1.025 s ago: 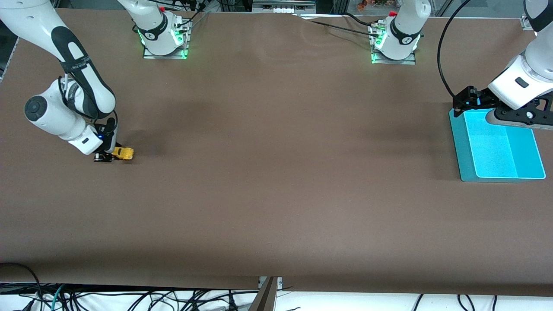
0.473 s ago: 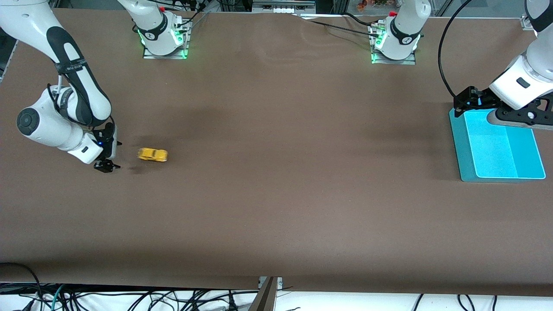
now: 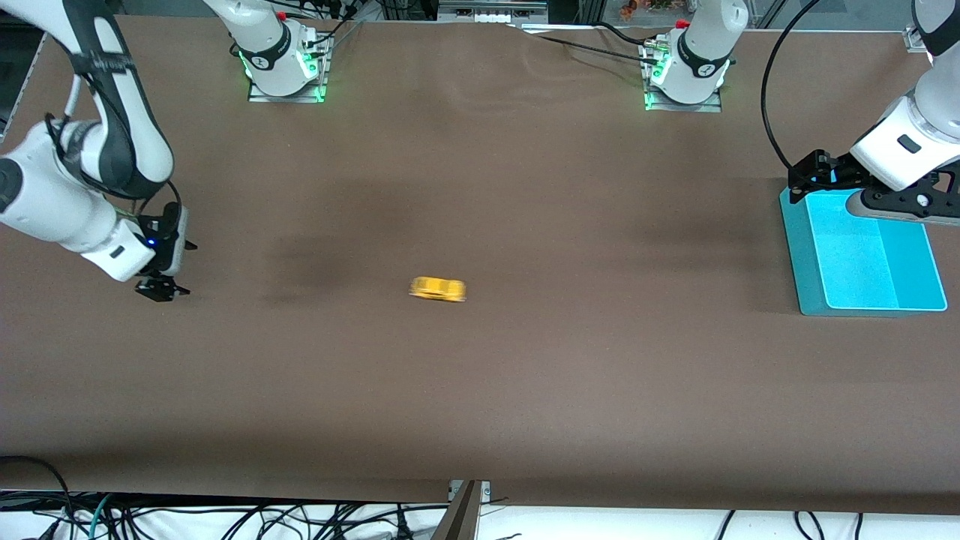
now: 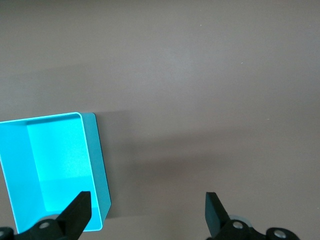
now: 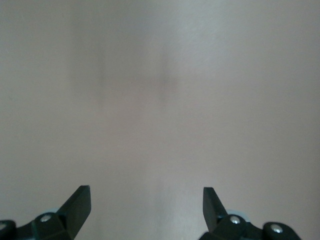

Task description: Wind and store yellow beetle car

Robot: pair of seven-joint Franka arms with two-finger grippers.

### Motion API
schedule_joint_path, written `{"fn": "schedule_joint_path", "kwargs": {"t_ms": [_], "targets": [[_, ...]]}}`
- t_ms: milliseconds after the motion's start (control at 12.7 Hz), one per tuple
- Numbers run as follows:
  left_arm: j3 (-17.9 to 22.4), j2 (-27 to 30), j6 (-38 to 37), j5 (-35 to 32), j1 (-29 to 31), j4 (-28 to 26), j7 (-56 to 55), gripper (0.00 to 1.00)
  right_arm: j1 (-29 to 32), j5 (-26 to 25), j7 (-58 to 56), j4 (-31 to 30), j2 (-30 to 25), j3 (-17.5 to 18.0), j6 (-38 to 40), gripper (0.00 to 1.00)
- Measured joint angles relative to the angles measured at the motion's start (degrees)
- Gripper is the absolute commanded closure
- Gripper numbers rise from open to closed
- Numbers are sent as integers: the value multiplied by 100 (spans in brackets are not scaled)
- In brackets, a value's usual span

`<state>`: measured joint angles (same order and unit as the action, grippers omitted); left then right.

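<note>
I see the yellow beetle car (image 3: 438, 289) mid-frame, lengthwise toward my left claw (image 4: 145, 212), wide over the tray (image 3: 796, 247); right claw (image 3: 160, 289) wide, empty.

A second ago my right gripper (image 3: 161, 289) was clamped on the yellow beetle car (image 3: 438, 289) near the right arm's end of the bench (image 3: 480, 375). I have since let go with the fingers spread, lifted and pulled back toward that end, and the car has rolled away to mid-bench, well apart from me.
</note>
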<state>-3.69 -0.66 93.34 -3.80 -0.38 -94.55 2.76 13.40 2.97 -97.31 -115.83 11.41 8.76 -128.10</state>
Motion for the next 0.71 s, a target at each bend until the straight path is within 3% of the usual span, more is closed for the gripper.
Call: {"fn": "schedule_joint_path", "kwargs": {"t_ms": [236,709], "targets": [[0,0,-1,0,0,0,0,0,-25,1,295,35,-495,1,374,1],[0,-3,-4,0,0,0,0,0,-288,0,1276,83,-573,6,535,1]]}}
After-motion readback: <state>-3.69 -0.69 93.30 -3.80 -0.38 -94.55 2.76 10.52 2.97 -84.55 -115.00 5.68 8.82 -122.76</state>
